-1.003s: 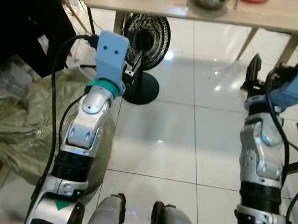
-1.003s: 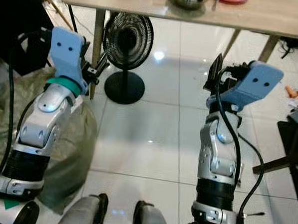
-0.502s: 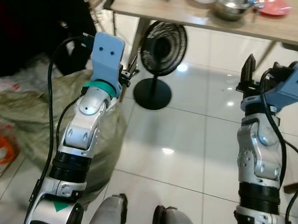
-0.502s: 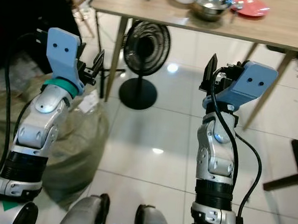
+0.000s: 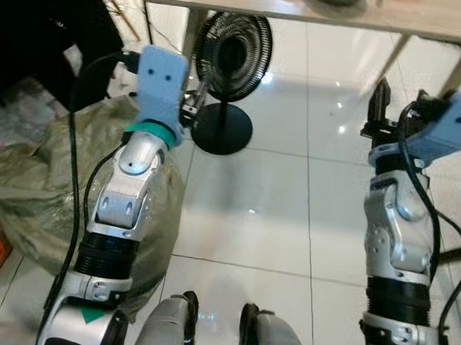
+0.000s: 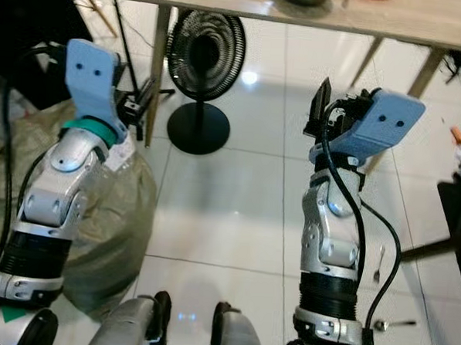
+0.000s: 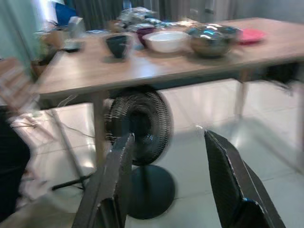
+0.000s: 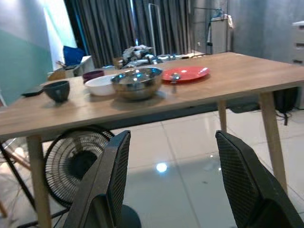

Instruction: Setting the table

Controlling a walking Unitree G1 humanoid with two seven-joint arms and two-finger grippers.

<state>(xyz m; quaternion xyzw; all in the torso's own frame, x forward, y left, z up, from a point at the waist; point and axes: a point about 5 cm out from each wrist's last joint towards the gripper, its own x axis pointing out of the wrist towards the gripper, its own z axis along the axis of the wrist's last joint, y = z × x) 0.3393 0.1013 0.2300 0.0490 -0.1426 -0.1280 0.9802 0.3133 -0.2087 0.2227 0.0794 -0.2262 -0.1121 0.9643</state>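
Both grippers are hanging in the air short of the long light-wood table (image 8: 190, 92), empty, each with its two black fingers spread wide: the left gripper (image 7: 166, 185) is pointing toward the table's left end, the right gripper (image 8: 185, 190) toward its middle. On the table, the tableware is sitting in a loose row along the top. A shiny steel mixing bowl (image 8: 137, 82) is standing near the middle, with a flat red plate (image 8: 186, 73) just beside it toward the right end; a small spoon (image 8: 175, 77) is lying at that plate's edge. On the steel bowl's other side a white bowl (image 8: 101, 85) is touching or nearly touching it, a dark maroon bowl (image 8: 92, 74) is sitting just behind the white one, and a small dark teal cup (image 8: 57, 90) is standing apart, nearer the left end. Under the table's left part, a black round-caged floor fan (image 6: 199, 55) is standing on the glossy white tile floor (image 6: 230, 188). Well short of the table, two metal spoons (image 6: 393, 324) are lying on the tiles by the right arm.
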